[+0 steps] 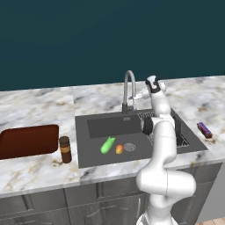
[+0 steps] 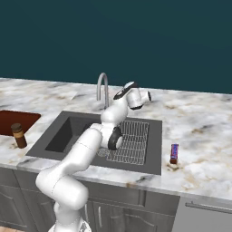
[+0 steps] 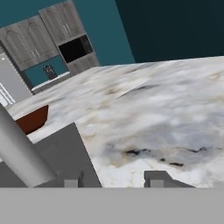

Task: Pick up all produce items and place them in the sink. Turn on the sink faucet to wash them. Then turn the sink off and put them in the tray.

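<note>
The green cucumber-like vegetable (image 1: 107, 145) and the orange-yellow fruit (image 1: 119, 149) lie side by side on the floor of the sink (image 1: 88, 149), next to the round drain. My gripper (image 1: 137, 95) hovers over the back rim of the sink, just right of the sink faucet (image 1: 128, 90). In the hand view my gripper (image 3: 114, 180) is open, its fingertips (image 3: 157, 178) apart over bare marble with nothing between them. The sink faucet's grey pipe (image 3: 17, 153) passes left of the fingers, outside them. The reddish-brown tray (image 1: 26, 140) sits on the counter left of the sink.
A brown jar (image 1: 65, 149) stands between tray and sink. A wire rack (image 2: 131, 140) fills the sink's right side. A small purple-red bar (image 1: 204, 129) lies on the counter right of the sink. My arm reaches up over the sink's right half.
</note>
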